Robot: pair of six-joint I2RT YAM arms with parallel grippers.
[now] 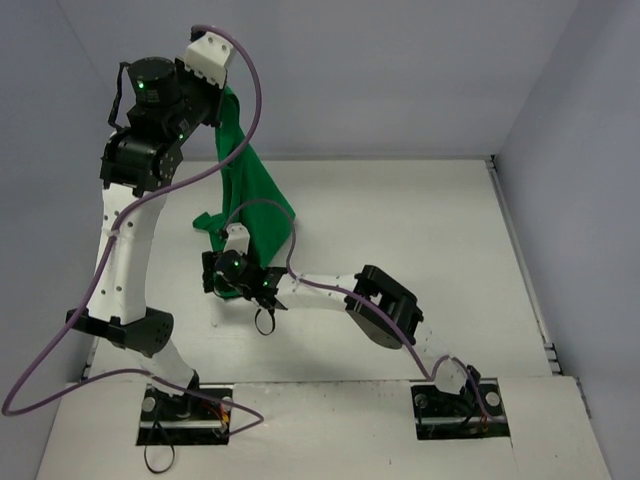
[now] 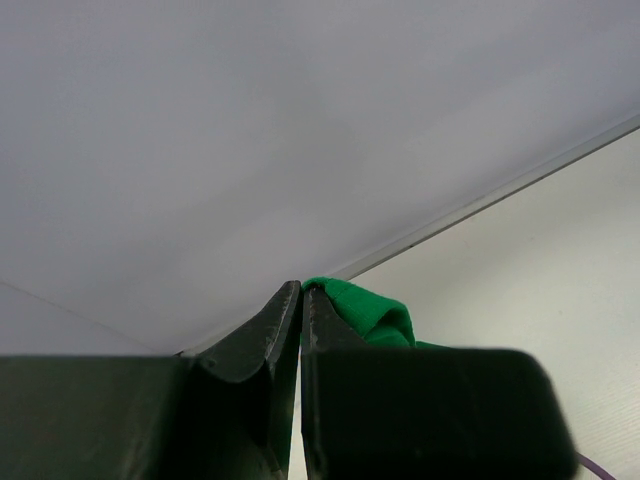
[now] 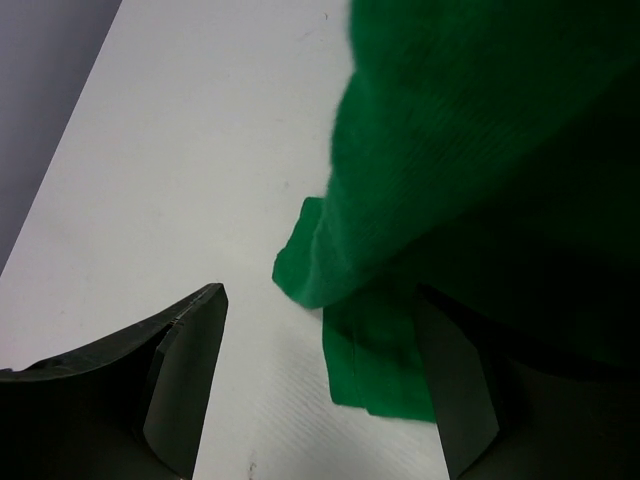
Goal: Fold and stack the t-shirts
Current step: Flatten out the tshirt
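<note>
Green cloth is pinched at the very tips of my left gripper (image 2: 301,290). Its two dark fingers are pressed together, and only a small fold of the t-shirt (image 2: 365,315) pokes out beside them. The rest of it is cut off behind my own finger bodies in the left wrist view. From above, that left gripper (image 1: 222,92) is raised high at the far left. Its fingertips are buried behind the wrist housing and a loop of purple cable (image 1: 252,75), so the grip itself cannot be made out there. The t-shirt (image 1: 250,185) hangs from that point as a narrow, wrinkled drape that widens downward toward the white table (image 1: 430,230); whether its lower edge rests on the surface I cannot tell. A small flap sticks out at the lower left, and I cannot say if it is a sleeve or a hem. My right arm reaches in from the right, and my right gripper (image 1: 214,276) sits low by the bottom of the drape, mostly a dark shape in the overhead view. Its own camera shows the fingers (image 3: 185,375) standing well apart, closed on nothing. The t-shirt (image 3: 480,130) fills the upper right of that view, out of focus, and a lower corner of it lies between my fingers, close to the right-hand one. The top of that finger shows dark in front of the cloth, but I cannot tell whether they touch.
</note>
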